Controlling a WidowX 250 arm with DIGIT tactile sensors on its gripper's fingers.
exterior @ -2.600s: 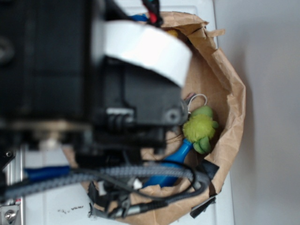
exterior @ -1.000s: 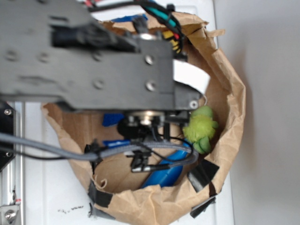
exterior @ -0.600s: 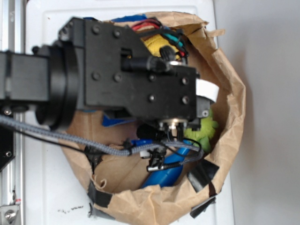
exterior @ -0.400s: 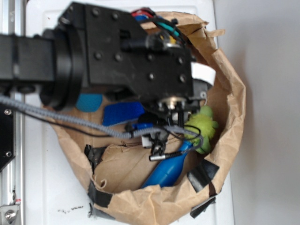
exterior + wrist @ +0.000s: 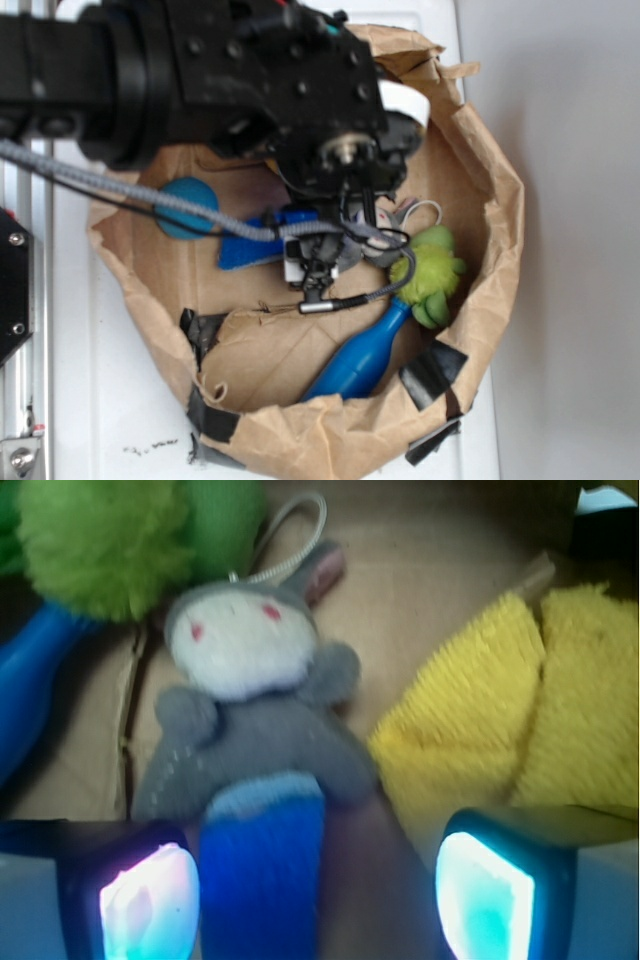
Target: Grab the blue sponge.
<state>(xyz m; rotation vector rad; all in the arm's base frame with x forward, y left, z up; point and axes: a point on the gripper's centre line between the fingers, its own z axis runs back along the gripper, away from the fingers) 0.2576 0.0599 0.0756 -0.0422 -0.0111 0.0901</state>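
Observation:
The blue sponge (image 5: pixel 248 248) lies flat on the floor of the brown paper bag (image 5: pixel 490 200), left of centre. In the wrist view the sponge (image 5: pixel 262 870) runs up between my fingers, close to the left pad (image 5: pixel 150 900) and well clear of the right pad (image 5: pixel 485 895). Its pale end touches the grey plush mouse (image 5: pixel 250 700). My gripper (image 5: pixel 318 900) is open and straddles the sponge's near end. In the exterior view the gripper (image 5: pixel 318 235) sits under the black wrist, with its fingers mostly hidden.
A teal ball (image 5: pixel 188 205) lies left of the sponge. A glossy blue bottle toy (image 5: pixel 365 360) and a green plush (image 5: pixel 430 270) lie front right. A yellow cloth (image 5: pixel 520 700) lies behind the mouse. The bag walls ring everything.
The arm has swung toward the top of the exterior view and come down into the bag. This uncovered the teal ball and the sponge. The gripper now sits over the sponge's end.

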